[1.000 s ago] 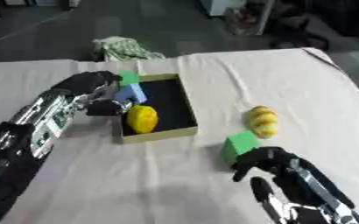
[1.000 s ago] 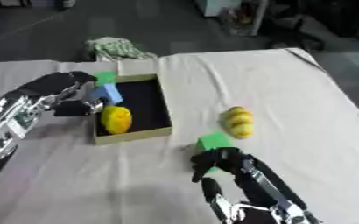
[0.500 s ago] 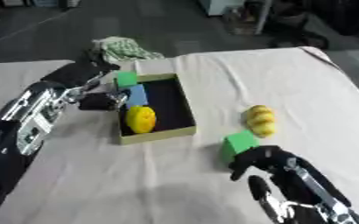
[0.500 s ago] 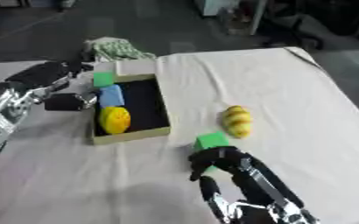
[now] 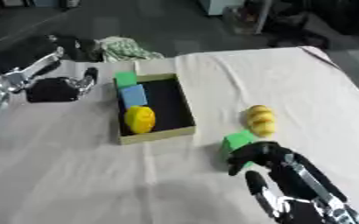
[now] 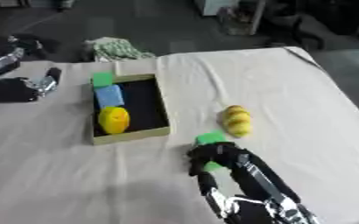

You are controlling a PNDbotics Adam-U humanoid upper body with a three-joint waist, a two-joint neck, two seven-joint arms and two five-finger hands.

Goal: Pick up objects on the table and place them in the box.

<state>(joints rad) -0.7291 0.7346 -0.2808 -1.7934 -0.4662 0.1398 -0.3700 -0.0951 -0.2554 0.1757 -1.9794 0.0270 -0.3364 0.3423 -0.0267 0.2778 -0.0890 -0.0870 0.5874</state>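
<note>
Where our right hand (image 5: 268, 158) curls over the green block (image 5: 236, 142), we judge the block light, stiff and flat-sided, best taken across two opposite faces; it lies under our fingertips, on the cloth short of the box (image 5: 184, 128); the yellow fruit (image 5: 260, 120) sits just beyond the hand; contact under the fingers is hidden; our left hand (image 5: 58, 88) is raised, open and empty.
</note>
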